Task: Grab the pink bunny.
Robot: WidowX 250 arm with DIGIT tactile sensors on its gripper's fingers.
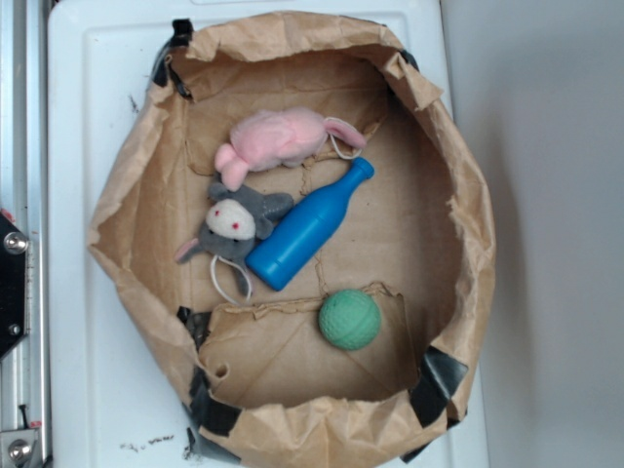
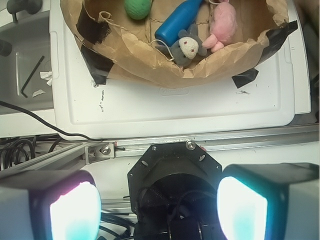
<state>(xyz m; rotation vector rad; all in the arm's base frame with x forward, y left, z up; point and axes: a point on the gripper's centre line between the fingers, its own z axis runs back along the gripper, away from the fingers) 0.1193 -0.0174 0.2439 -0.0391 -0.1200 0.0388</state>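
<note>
Pink bunny [image 1: 278,139] in paper bag [image 1: 127,205], gripper [image 2: 155,205] apart

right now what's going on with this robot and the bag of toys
Nothing is being handled yet. The claw is open and empty, held well back from the brown paper bag, which lies folded open on a white tray. Inside it, the pink bunny lies near the back, touching the grey plush below it. A blue bottle lies diagonally beside them against the grey plush, and a green ball sits apart. The bunny's top looks uncovered.
</note>
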